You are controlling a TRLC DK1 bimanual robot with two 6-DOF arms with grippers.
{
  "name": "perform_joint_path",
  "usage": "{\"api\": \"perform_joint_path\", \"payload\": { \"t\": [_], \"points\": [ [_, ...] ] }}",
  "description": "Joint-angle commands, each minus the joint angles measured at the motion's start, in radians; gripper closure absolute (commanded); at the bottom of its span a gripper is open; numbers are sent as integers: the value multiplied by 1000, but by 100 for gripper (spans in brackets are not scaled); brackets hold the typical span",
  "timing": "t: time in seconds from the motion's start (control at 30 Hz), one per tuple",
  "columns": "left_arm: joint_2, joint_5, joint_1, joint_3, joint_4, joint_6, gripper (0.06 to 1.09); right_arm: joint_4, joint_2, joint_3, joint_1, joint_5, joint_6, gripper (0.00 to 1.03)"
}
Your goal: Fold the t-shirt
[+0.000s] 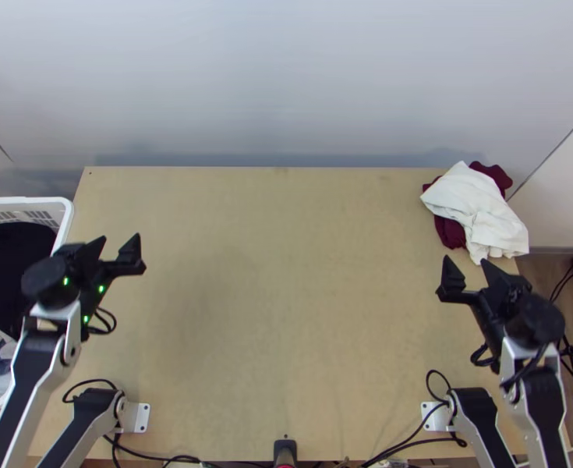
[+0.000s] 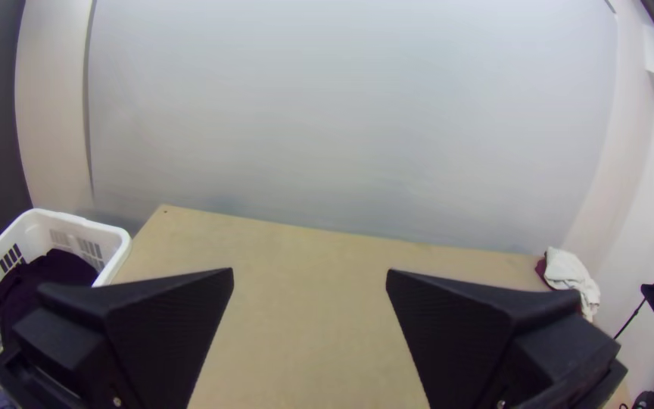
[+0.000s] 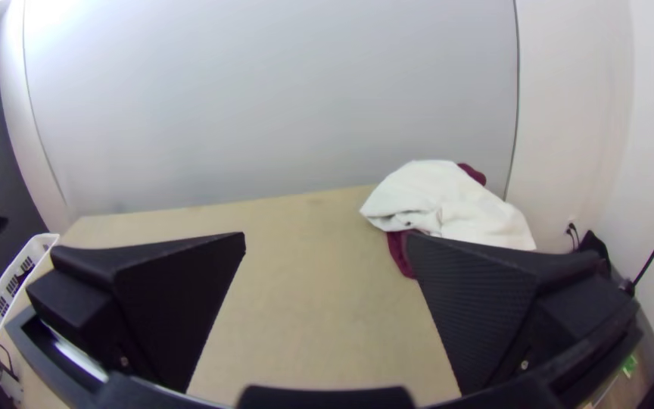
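Okay, left pincer (image 1: 120, 242) spread wide, holding nothing, above the left side of the tabletop (image 1: 286, 296), near the white basket (image 1: 65, 216). Right pincer (image 1: 465, 264) also wide apart, grips nothing, just on the near side of the cloth pile. White cloth (image 1: 473, 207) lies bunched on dark red cloth (image 1: 450, 232) at the tabletop's far right corner; can't tell which is the t-shirt. Black cloth (image 1: 9, 257) sits bunched inside the basket.

One basket (image 1: 21, 202), two claws (image 1: 118, 239) — one table (image 1: 302, 296) with two cloths (image 1: 475, 204).
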Motion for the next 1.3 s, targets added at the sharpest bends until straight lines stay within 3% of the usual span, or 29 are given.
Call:
{"api": "perform_joint_path", "payload": {
  "t": [0.0,0.27,0.37,0.53,0.8,0.9,1.0,1.2,1.27],
  "points": [
    [-178,-1,36,-190,117,15,10,182,-188,-173,35,31,-76,4],
    [-333,-22,36,-340,346,67,10,515,-323,-390,102,31,-297,4],
    [-377,-22,36,-405,440,156,11,573,-344,-436,122,31,-296,4],
    [-414,-24,38,-454,446,171,11,569,-453,-473,145,29,-283,4],
    [-733,-22,8,-635,383,167,11,544,-476,-509,138,31,-201,4],
    [-731,-27,36,-641,308,128,11,477,-476,-515,142,31,-184,4],
    [-731,-24,47,-647,208,124,10,296,-476,-516,133,32,-178,4],
    [-666,6,-44,-638,137,101,10,291,-473,-515,27,20,-173,4],
    [-666,6,-1,-638,139,162,10,290,-471,-515,13,20,-171,4]
  ]
}}
